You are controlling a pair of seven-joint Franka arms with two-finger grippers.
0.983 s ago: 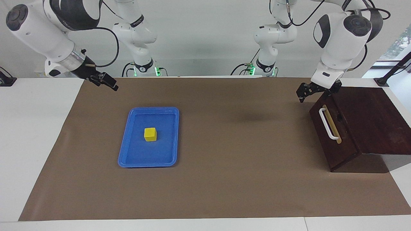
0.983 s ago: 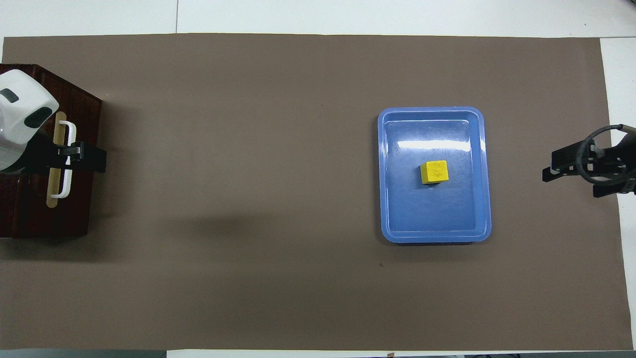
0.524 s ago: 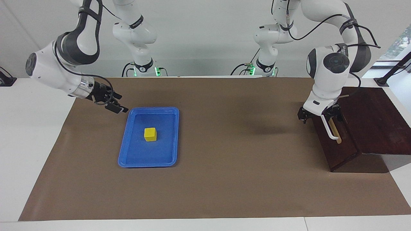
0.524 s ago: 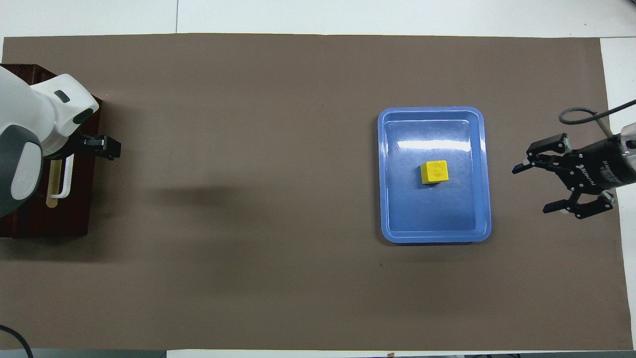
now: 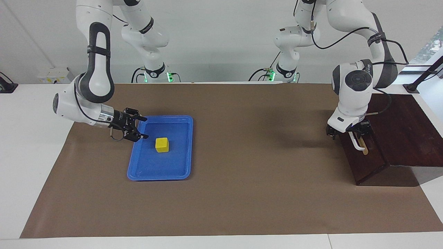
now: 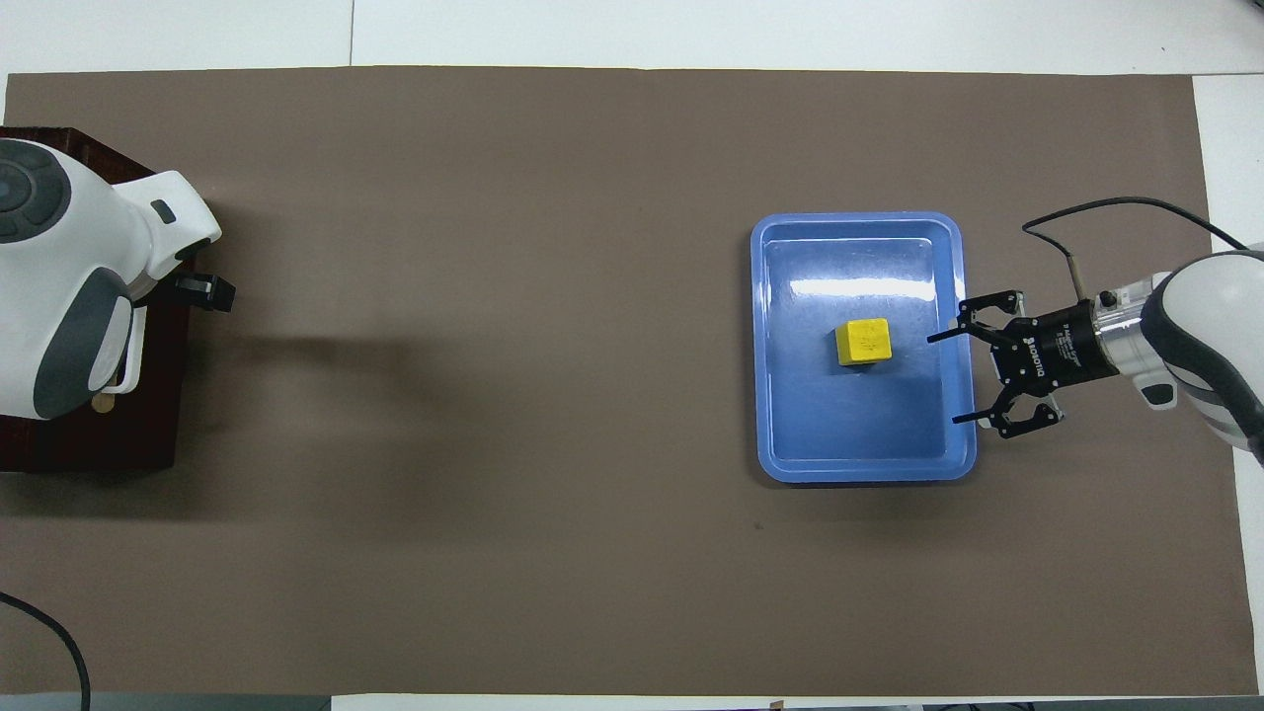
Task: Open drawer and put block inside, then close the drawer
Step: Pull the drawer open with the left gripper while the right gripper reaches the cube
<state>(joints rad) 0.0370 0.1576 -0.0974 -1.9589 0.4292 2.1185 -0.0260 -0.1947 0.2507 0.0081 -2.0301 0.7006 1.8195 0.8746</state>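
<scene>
The block (image 5: pixel 162 144) is a small bright yellow cube with sharp edges. It sits on the floor of the blue tray (image 5: pixel 183 121), about in its middle, toward the right arm's end of the table. The right gripper (image 5: pixel 142 128) is over the tray's edge, just beside the block and apart from it, with its fingers spread wide. Half a second ago it was outside the tray, over the brown mat (image 5: pixel 242 193); now its fingertips have come in above the blue floor.

At the left arm's end stands the dark brown wooden box (image 5: pixel 401 131). Its drawer (image 5: pixel 367 162) is closed, with a white bar handle (image 5: pixel 353 141) on a tan strip. The left gripper (image 5: pixel 347 133) is at the handle's upper end, with spread fingers, and has come down lower on it than before. I cannot tell whether it touches the handle.
</scene>
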